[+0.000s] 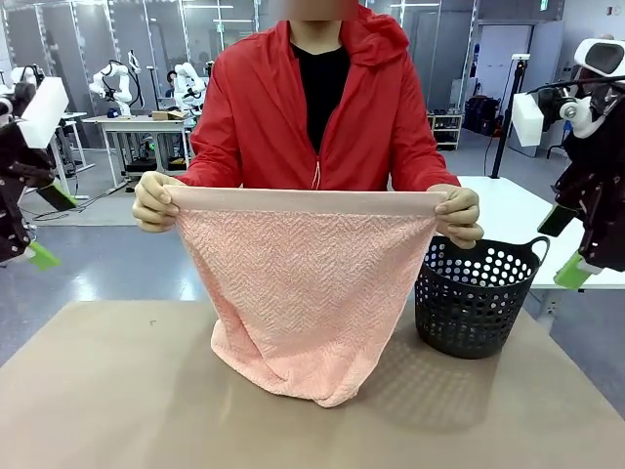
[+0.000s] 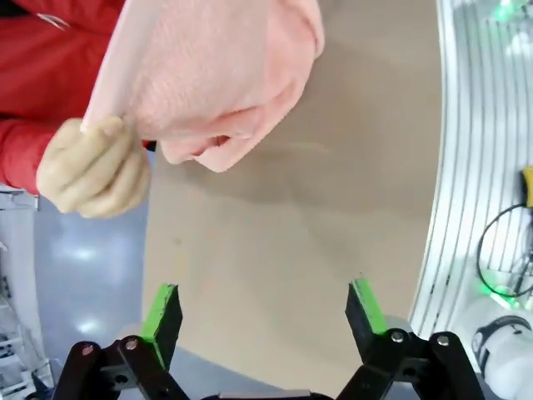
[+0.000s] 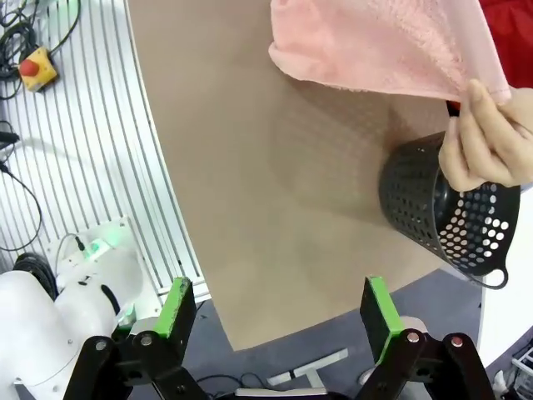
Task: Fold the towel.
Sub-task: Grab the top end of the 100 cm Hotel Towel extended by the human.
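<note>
A person in a red jacket holds the salmon-pink towel (image 1: 303,293) up by its two top corners, one in each hand. Its plain band runs along the top, and its lower end rests bunched on the brown table (image 1: 117,391). The towel (image 2: 225,75) also shows in the left wrist view and the towel (image 3: 383,42) in the right wrist view. My left gripper (image 2: 265,315) hangs open above the table's left edge, well clear of the cloth. My right gripper (image 3: 279,312) is open too, off the table's right edge. Both hold nothing.
A black perforated basket (image 1: 474,293) with handles stands on the table's right side, just beside the towel; the basket (image 3: 450,208) lies close under the person's hand (image 3: 487,142). The person's other hand (image 2: 92,171) grips the left corner. Bare tabletop lies in front.
</note>
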